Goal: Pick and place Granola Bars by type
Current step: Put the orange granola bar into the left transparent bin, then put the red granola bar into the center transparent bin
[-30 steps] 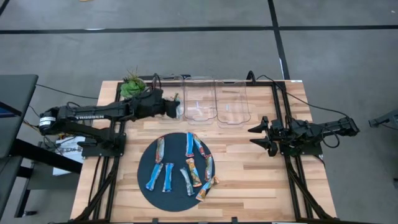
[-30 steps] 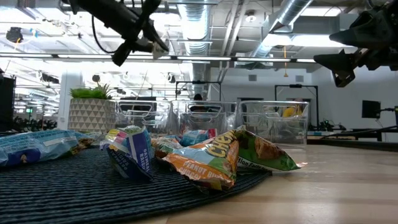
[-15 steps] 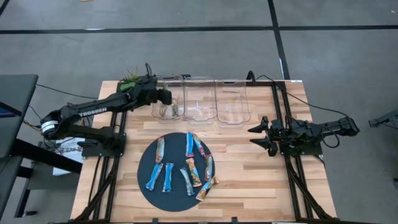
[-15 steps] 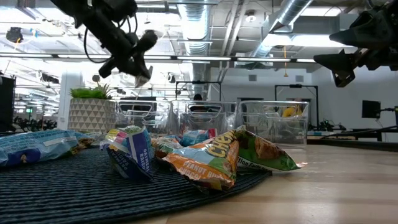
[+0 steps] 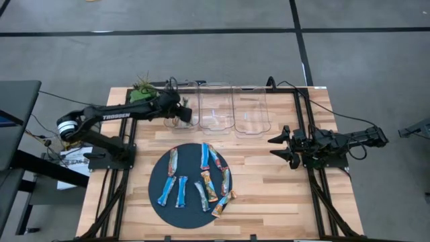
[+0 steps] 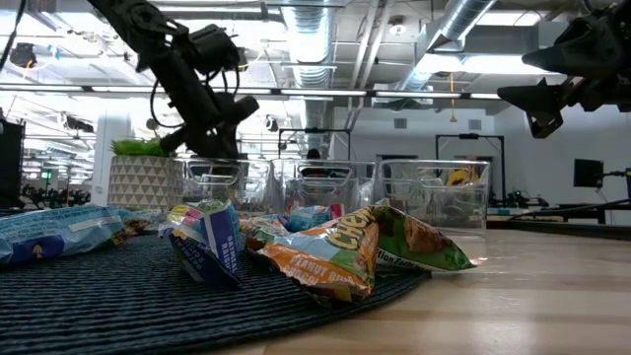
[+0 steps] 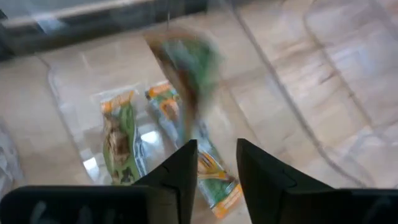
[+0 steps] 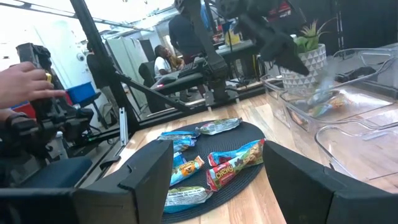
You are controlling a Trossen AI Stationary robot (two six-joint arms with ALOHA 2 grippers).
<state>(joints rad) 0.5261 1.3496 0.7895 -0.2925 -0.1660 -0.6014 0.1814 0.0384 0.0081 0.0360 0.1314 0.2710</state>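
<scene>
Several granola bars (image 5: 208, 180), blue and orange-green, lie on a dark round mat (image 5: 190, 161). My left gripper (image 7: 216, 165) is open above the leftmost clear bin (image 5: 180, 115), pointing down into it. A green and orange bar (image 7: 186, 68) shows blurred in the air below its fingers, apart from them; the same bar (image 8: 320, 93) appears in the right wrist view. Two more orange-green bars (image 7: 118, 134) (image 7: 202, 162) lie flat on the bin's floor. My right gripper (image 5: 275, 146) hangs open over the table's right side.
Three clear bins (image 5: 216, 107) stand in a row along the far edge, with a potted plant (image 5: 141, 91) at the far left corner. Bare wood lies between the mat and my right arm. A person's hand (image 8: 25, 78) shows in the room beyond the table.
My left gripper has swung toward the far left over the leftmost bin, come down and tipped its fingers downward. The bar it carried is now off its fingers and drops into the bin. My right arm has kept still.
</scene>
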